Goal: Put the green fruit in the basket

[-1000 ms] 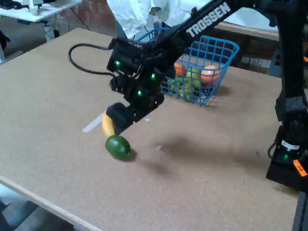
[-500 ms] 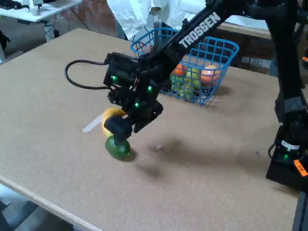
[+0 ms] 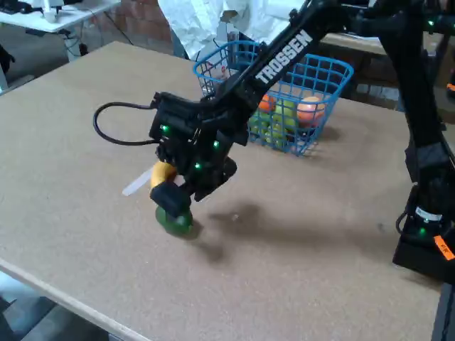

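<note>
Black gripper (image 3: 173, 204) sits low over small dark green glossy oval fruit (image 3: 175, 221), lower left of frame. Fingers spread fully open, prob. touching fruit. Blue wire-mesh basket (image 3: 333, 69) upper centre, well apart.

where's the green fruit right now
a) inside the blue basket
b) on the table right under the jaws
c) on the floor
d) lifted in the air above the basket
b: the green fruit lies on the table directly beneath the lowered gripper, well apart from the basket.
</note>
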`<state>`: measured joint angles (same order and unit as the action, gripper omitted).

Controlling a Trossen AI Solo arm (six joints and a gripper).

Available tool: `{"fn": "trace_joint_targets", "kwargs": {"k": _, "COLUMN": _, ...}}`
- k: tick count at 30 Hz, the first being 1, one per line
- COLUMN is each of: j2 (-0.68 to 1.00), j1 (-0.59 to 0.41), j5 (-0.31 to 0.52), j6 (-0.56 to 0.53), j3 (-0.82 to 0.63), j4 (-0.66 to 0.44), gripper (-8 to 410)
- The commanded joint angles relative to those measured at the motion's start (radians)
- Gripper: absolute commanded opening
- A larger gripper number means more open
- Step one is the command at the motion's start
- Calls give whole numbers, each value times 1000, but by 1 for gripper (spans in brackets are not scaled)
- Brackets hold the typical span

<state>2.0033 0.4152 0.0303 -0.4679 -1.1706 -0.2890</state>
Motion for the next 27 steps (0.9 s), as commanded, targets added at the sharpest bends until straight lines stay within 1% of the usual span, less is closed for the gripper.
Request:
{"fn": "trace_joint_targets", "kwargs": {"k": 1, "j2": 16, "j1": -1, "j5": 7, "j6": -3, "j3": 0, "j4": 27, "gripper": 401}}
{"fn": "trace_joint_targets", "kwargs": {"k": 13, "j2": 80, "j1": 0, "j5": 23, "j6": 0, "j3": 0, "j4": 130, "gripper": 400}}
{"fn": "trace_joint_targets", "kwargs": {"k": 21, "j2": 85, "j1": 0, "j5": 24, "j6": 0, "j3": 0, "j4": 177, "gripper": 399}}
{"fn": "trace_joint_targets", "kwargs": {"k": 24, "j2": 85, "j1": 2, "j5": 24, "j6": 2, "j3": 0, "j4": 195, "gripper": 387}}
{"fn": "trace_joint_targets", "kwargs": {"k": 27, "j2": 85, "j1": 6, "j5": 31, "j6": 1, "j3": 0, "j4": 204, "gripper": 357}}
